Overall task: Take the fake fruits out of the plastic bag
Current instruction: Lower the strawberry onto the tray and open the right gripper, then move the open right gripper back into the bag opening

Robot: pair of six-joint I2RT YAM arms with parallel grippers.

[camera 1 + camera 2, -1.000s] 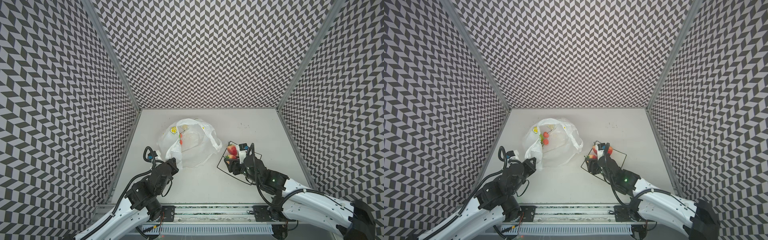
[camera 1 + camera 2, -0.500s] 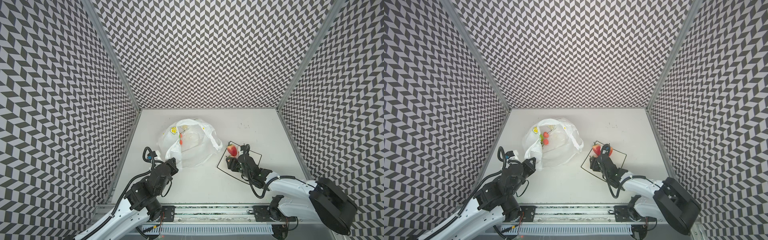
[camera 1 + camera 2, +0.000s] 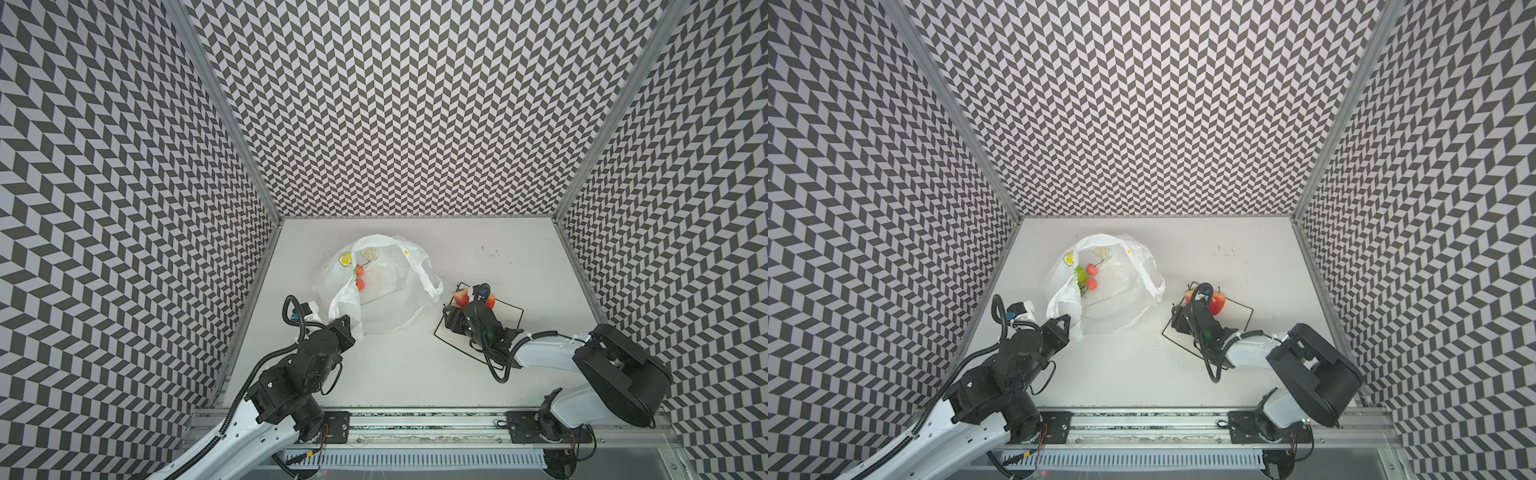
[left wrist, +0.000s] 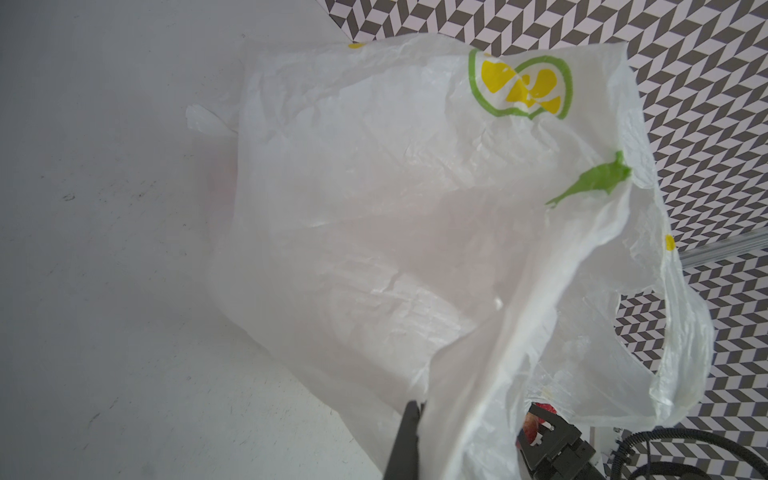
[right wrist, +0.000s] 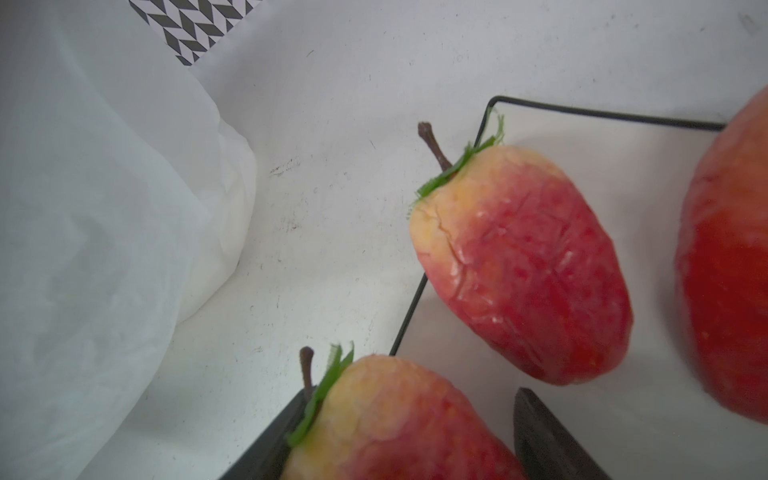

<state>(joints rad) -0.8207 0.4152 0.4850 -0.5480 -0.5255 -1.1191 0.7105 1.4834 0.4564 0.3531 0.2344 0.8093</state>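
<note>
While the left claw [image 3: 345,325] pinches the near-left rim of the flimsy, slippery bag [image 3: 386,307] lying left on the tabletop [image 3: 395,374], cherries [image 3: 1091,284] and pear [image 3: 1079,274] inside, the right claw [image 5: 413,395] clasps a light, likely squashy strawberry [image 5: 399,424] across its middle above the sheet [image 3: 505,318] at right.

Both top views look down from 6 o'clock toward 12, sharing the table [image 3: 395,370]; wrist cameras close on plastic bag [image 4: 374,208], strawberry [image 5: 395,419]

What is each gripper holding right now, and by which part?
Left gripper pinches the plastic bag by a bunched strip that looks like a handle. Right gripper grips a strawberry across its body, just below the cap.
</note>
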